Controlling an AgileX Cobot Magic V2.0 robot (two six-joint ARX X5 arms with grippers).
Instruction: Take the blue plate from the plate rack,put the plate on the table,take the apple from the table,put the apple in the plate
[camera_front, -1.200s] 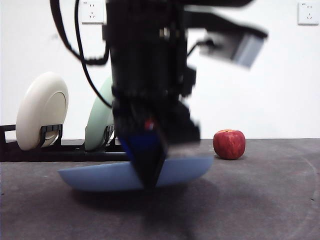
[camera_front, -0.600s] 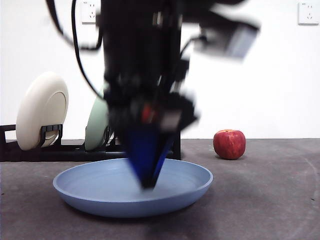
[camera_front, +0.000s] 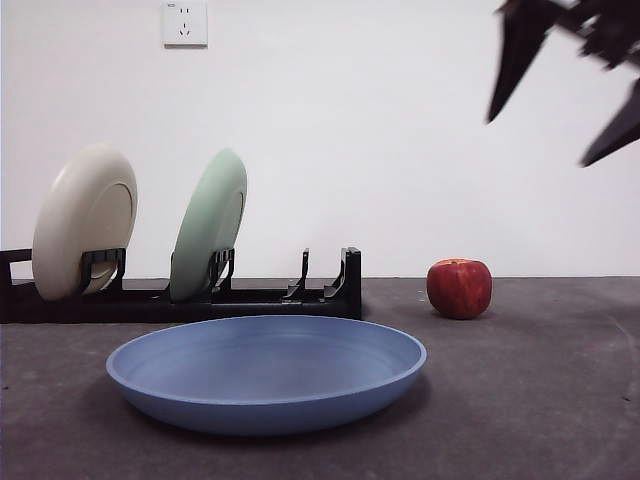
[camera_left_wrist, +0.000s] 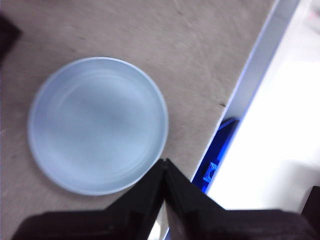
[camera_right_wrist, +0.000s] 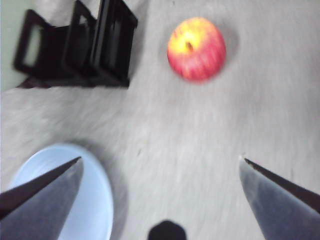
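While the blue plate (camera_front: 266, 373) lies flat and empty on the grey counter (camera_front: 520, 400), near the front edge and just in front of the plate rack (camera_front: 180, 298), the apple (camera_front: 459, 288) sits on the counter to the right of the rack's end, apart from the plate and farther back. The rack's rightmost slot stands bare; a pale green plate (camera_front: 209, 225) leans upright in the middle slot and a cream-white plate (camera_front: 84, 221) in the left one.

The right claw (camera_right_wrist: 160, 165) hangs high above the counter, its jaws spread wide and holding nothing; its wrist view looks down on the apple, the rack's end and a part of the blue plate's rim. In the front view it shows as dark blurred tips at the upper right corner (camera_front: 565, 70).

The left claw (camera_left_wrist: 164, 162) is raised over the near edge of the counter with its jaws pressed together, empty, the blue plate below it.
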